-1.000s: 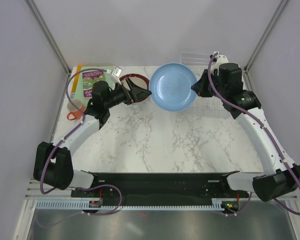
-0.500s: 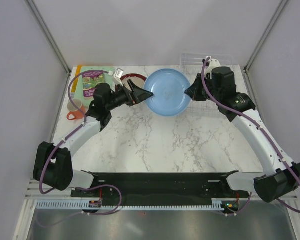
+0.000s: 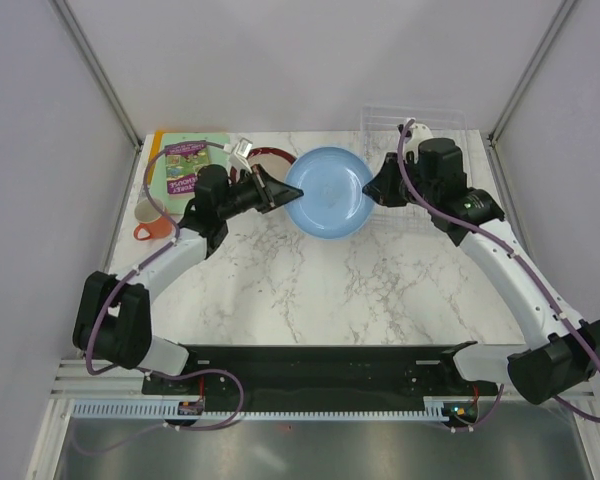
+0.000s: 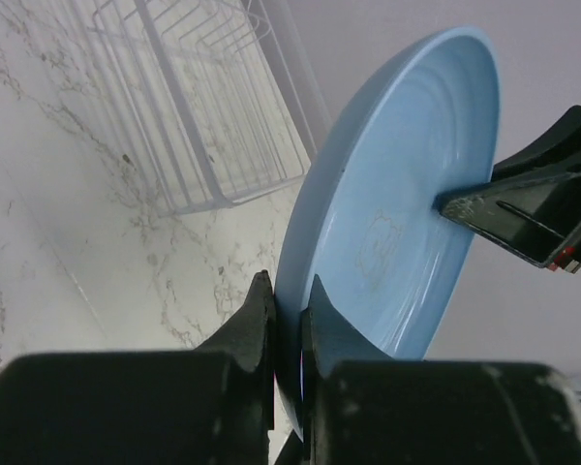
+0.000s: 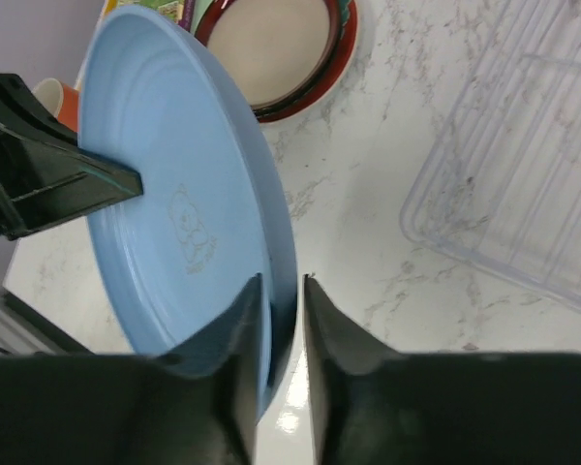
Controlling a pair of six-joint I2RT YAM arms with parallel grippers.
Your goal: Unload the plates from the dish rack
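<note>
Left claw [image 4: 289, 291] clamped hard on the left rim of the blue plate [image 4: 397, 213], rim pinched between both fingers. Right claw [image 5: 281, 291] straddles the opposite rim, a finger close on each side; can't tell if it's pinching or slack. Plate hangs between the two claws above the table [image 3: 330, 290], far centre, hollow face toward the top camera. Rack [image 3: 412, 116] sits at the far right, behind the right arm, apart from the plate. Red-rimmed plate [image 5: 271, 48] with cream centre lies flat just left of the blue one, near the left claw. Book [image 3: 185, 160] and mug [image 3: 148, 218] sit at the far-left edge
</note>
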